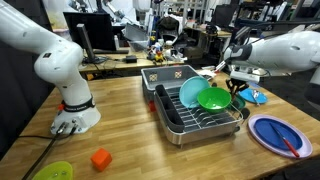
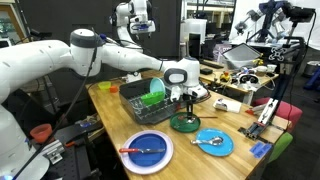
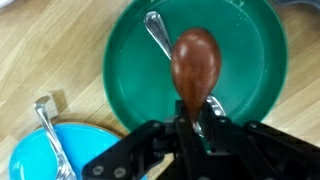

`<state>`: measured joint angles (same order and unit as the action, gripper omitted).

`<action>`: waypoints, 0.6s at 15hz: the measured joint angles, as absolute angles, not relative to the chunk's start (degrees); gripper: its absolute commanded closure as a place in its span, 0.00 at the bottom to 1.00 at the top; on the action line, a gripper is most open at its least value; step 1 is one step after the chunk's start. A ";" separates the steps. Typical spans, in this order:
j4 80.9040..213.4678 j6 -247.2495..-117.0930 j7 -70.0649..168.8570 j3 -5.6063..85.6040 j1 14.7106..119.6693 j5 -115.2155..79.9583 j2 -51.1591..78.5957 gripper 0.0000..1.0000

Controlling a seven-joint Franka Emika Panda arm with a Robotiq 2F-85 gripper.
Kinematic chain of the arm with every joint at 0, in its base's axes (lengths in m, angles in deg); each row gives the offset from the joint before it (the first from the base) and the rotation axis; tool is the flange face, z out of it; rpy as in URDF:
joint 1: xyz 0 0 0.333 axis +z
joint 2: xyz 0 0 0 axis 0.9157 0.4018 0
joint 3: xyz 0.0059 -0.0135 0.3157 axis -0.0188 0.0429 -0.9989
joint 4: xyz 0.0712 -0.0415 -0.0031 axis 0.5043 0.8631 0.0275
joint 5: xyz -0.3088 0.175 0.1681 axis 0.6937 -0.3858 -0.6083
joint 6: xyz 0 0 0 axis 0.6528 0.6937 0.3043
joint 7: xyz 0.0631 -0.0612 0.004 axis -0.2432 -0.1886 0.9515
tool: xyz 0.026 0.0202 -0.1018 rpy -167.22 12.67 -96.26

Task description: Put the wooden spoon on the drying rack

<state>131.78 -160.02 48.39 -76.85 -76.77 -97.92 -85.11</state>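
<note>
My gripper pinches the wooden spoon by its handle, green plate beneath, ready for the drying rack.

A: On the wooden table?
B: Orange block, near a yellow-green bowl at the edge.
A: Plates?
B: Dark green plate bearing a metal spoon. Just beside, light blue plate with another metal utensil. Apart, dark blue plate carrying a red utensil.
</note>
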 measured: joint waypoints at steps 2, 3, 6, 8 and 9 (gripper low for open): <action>135.70 -159.87 50.34 -76.46 -74.67 -99.99 -82.95 0.96; 137.74 -159.73 51.47 -76.29 -73.58 -101.14 -81.77 0.96; 144.86 -157.72 55.56 -75.41 -69.89 -104.02 -77.40 0.96; 150.03 -156.43 58.49 -74.03 -67.35 -105.66 -74.31 0.96; 152.60 -155.87 59.96 -73.11 -66.13 -106.32 -72.81 0.96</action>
